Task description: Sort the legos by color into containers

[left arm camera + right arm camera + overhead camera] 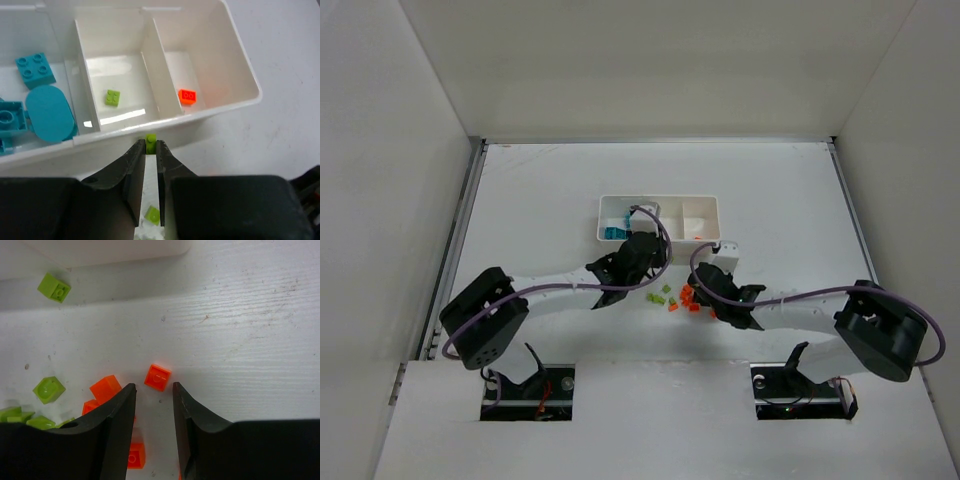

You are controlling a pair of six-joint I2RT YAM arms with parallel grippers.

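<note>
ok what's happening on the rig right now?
Colour sorting of legos. The left tool is shut on a lime green lego at the near wall of the white tray, whose middle compartment holds one green brick; teal pieces sit left, an orange brick right. The right tool is open, a loose orange lego just ahead of its tips.

White tray point(227, 65) — teal, lime, orange legos point(187, 96)

Top cam overhead; wrist cams close; left shares tray point(660, 198) point(235, 70)
</note>
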